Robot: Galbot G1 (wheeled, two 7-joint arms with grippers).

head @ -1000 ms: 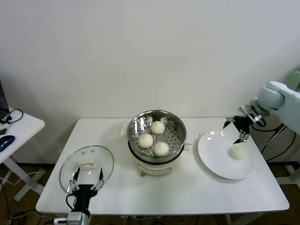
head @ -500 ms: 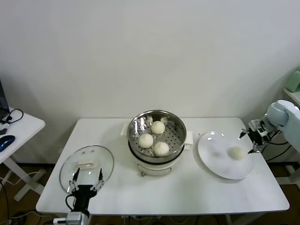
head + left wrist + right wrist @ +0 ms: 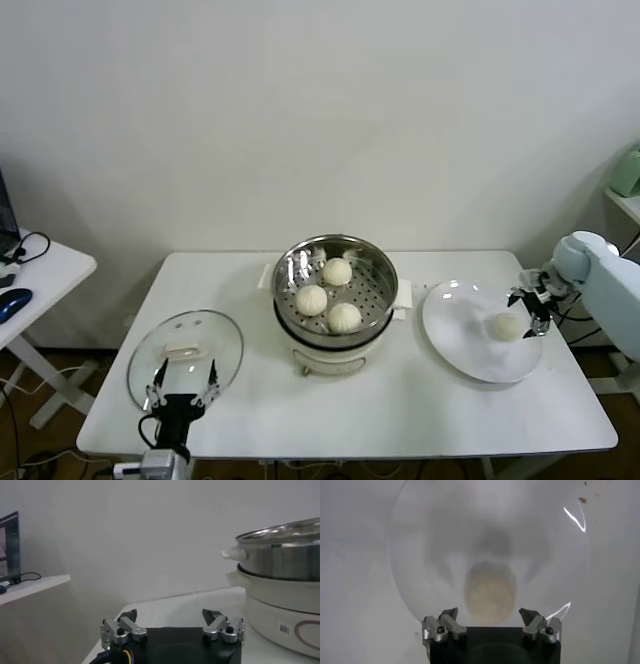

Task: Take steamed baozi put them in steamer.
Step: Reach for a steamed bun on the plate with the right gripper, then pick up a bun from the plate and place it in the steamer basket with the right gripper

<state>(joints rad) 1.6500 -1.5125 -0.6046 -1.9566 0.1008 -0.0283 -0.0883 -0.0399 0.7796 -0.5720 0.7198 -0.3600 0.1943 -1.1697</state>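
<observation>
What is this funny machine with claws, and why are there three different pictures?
It is a robot with two arms, each ending in a claw called a gripper. One camera on its head looks down at the white table. Two more cameras sit on its wrists, so you see each claw close up. On the table stands a shiny steamer with three buns inside, a glass lid, and a white plate with one last bun. The right gripper is open, reaching towards that bun. The left gripper waits open by the lid. Neither holds anything.
</observation>
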